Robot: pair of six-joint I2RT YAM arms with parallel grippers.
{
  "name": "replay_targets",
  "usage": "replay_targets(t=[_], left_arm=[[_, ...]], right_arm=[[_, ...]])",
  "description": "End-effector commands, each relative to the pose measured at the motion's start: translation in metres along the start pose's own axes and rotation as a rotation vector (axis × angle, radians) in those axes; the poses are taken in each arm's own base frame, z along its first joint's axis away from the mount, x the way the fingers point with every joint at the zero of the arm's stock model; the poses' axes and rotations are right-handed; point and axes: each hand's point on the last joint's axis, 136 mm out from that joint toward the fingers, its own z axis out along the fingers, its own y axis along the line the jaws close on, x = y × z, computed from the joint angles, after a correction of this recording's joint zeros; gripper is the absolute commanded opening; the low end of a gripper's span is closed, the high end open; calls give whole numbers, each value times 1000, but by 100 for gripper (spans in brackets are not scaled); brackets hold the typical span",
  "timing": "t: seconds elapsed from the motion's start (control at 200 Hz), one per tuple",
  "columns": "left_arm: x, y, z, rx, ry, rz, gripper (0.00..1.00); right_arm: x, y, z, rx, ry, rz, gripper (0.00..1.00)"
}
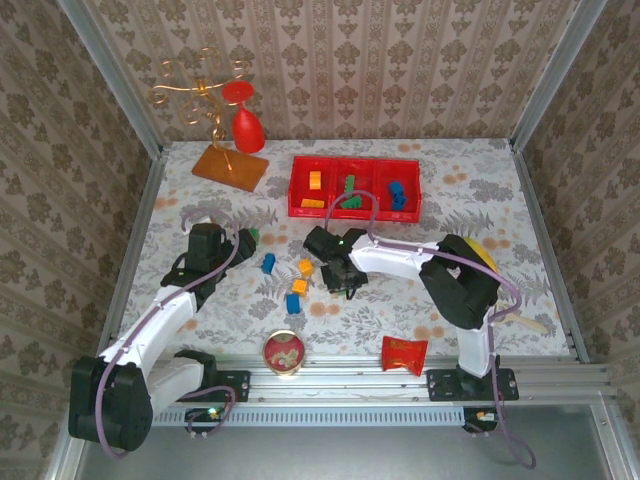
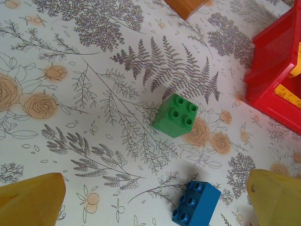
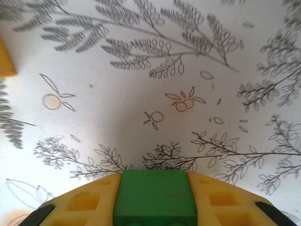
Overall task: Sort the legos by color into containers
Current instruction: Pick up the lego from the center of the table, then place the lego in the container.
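The green block [image 3: 154, 201] between the right end effector's [image 3: 154, 187] fingers runs off the picture's lower edge, so its underside is hidden. In the left wrist view the lower edge cuts the blue block [image 2: 195, 203], the right edge cuts the red bin [image 2: 275, 70], and the top edge cuts an orange base [image 2: 186, 5].

Loose legos [image 1: 299, 286] are lying on the worktop [image 1: 450, 290] in front of the containers [image 1: 295, 192], with the left end effector [image 1: 250, 237] and right end effector [image 1: 340, 278] reaching in there.

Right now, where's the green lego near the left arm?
In the left wrist view, the green lego sits ahead of the left gripper, beyond a blue lego, left of the red containers.
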Motion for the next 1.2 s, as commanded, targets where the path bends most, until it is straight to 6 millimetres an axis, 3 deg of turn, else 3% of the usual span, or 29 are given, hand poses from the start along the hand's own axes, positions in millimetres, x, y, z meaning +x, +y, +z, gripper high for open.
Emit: replay_targets(t=[0.0,0.185,0.37,0.655,0.865,1.2], left_arm=[[-9,-5,-4,14,-14,15,100],[-8,-6,-5,20,-7,26,100],[-11,-8,-8,26,-7,44,100],[-14,-27,-11,85,16,98,100],[-9,-50,-16,125,47,183,100],[15,-83,-20,197,118,287,100]], right_arm=[[-39,-10,-39,12,-121,-14,21],[-97,-35,-69,29,-269,20,21],[-151,-61,-87,59,-383,57,21],[-220,-86,-80,125,-477,68,22],[-251,-103,-62,156,-490,94,22],[-271,-123,-37,209,-492,99,27]])
